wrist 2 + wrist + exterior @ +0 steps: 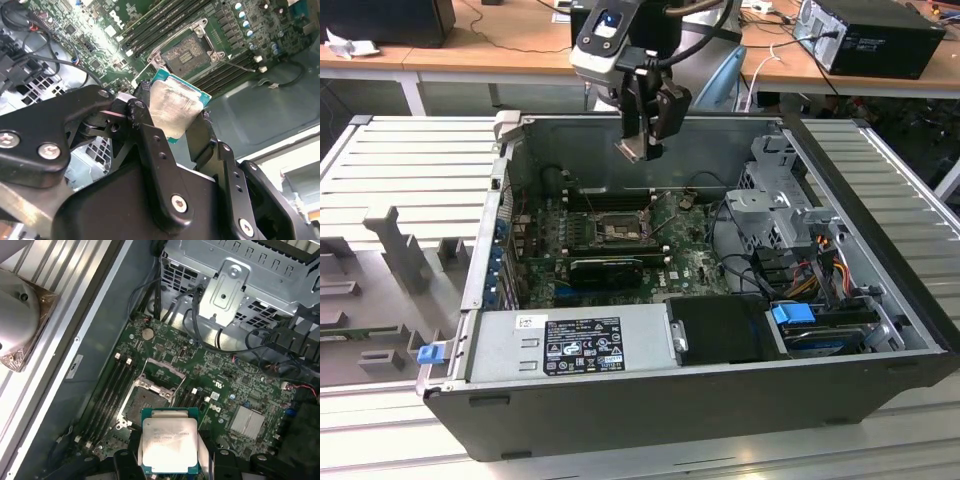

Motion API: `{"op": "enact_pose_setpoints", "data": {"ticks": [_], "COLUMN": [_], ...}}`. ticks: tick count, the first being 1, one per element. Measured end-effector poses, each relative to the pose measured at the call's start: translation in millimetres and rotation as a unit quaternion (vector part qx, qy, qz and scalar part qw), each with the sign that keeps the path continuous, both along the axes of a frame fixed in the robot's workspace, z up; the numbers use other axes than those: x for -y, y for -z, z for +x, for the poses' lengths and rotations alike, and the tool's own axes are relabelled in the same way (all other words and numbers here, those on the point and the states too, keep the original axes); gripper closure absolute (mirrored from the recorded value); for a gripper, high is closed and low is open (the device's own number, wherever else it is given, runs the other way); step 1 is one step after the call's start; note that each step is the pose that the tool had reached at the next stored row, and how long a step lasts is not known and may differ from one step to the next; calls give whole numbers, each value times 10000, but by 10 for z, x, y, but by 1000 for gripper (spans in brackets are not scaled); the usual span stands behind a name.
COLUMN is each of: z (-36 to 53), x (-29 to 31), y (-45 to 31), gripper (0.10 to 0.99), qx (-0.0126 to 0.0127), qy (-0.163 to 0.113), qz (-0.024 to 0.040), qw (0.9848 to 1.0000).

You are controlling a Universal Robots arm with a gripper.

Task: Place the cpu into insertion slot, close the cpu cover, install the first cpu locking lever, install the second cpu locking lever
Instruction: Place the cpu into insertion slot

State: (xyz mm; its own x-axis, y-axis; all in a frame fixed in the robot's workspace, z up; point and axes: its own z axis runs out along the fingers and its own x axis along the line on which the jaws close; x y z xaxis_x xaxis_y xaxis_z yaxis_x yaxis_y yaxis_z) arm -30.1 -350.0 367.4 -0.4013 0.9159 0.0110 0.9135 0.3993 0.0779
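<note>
One open computer case [670,395] lies on a ribbed grey table [410,160], with wooden desks [500,52] behind. The gripper [640,150] is clamped on the single cpu [167,445], with the one insertion slot [148,402] beneath it.

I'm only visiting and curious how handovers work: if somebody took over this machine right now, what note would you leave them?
The gripper: its fingers are shut on the cpu, which is held in the air over the motherboard inside the open computer case.
The insertion slot: empty, with the cpu above it and not touching.
The cpu cover: appears swung open.
Done: the cpu is gripped and sits near the slot.
Left: seating the cpu, closing the cover, and fastening both locking levers.
</note>
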Motion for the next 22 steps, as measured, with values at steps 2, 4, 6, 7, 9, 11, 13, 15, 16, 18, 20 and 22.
{"op": "enact_pose_setpoints", "data": {"ticks": [2,4,6,7,9,11,13,15,16,18,20,22], "z": [0,0,0,0,0,0,0,-1,0,0,0,0], "x": [0,0,0,0,0,0,0,0,0,1,0,0], "y": [8,9,11,11,12,16,20,29,33,34,35,36], "gripper": [557,557,557,557,557,557,557,557,557,557,557,557], "qx": [0,0,0,0,0,-1,-2,-5,-9,-11,-10,-10], "qy": [275,378,486,526,683,746,748,749,749,768,868,972], "qz": [-1,-1,-1,0,0,0,-1,-1,-1,-2,-1,-1], "qw": [9996,9993,9988,9986,9977,9972,9972,9972,9972,9970,9962,9953]}}
